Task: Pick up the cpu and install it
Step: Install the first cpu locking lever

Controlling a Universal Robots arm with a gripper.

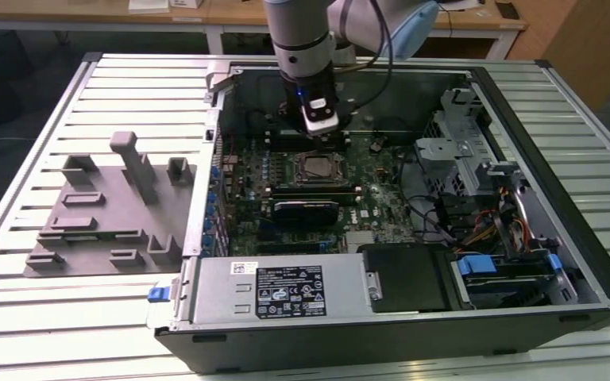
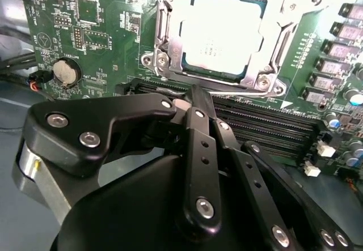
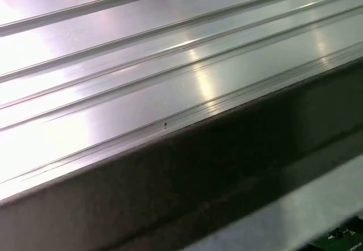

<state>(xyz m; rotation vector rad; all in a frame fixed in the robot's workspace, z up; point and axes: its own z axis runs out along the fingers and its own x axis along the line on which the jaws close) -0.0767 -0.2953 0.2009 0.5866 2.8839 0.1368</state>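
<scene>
The hand [image 1: 321, 136] was seen in the exterior view hanging inside the open computer case [image 1: 559, 262], just above the motherboard [image 1: 374, 202] and just beyond the socket. In the second wrist view its black linkages [image 2: 198, 149] were drawn in toward one another, the fingertips hidden behind them, so whether the fingers were apart or together could not be told; nothing was seen held between them. The cpu [image 2: 224, 33] was found seated in the socket, its pale metal top framed by the silver load plate [image 2: 170, 41], with screws at the plate's corners; in the exterior view the same cpu [image 1: 316, 167] lay just below the hand. Black memory slots [image 2: 266, 129] ran between the socket and the hand, and a round coin battery [image 2: 65, 72] sat on the green board to one side. Farther out in the exterior view, the power supply [image 1: 283, 290] was placed at the near edge of the case, with a drive cage and bundled cables [image 1: 475, 230] toward the exterior view's right. On the ribbed metal tabletop [image 1: 29, 127], toward the exterior view's left of the case, a grey plastic fixture [image 1: 109, 214] with upright blocks was set. In the first wrist view the tabletop's ribs [image 3: 170, 52] and a dark case edge [image 3: 215, 183] were shown.
</scene>
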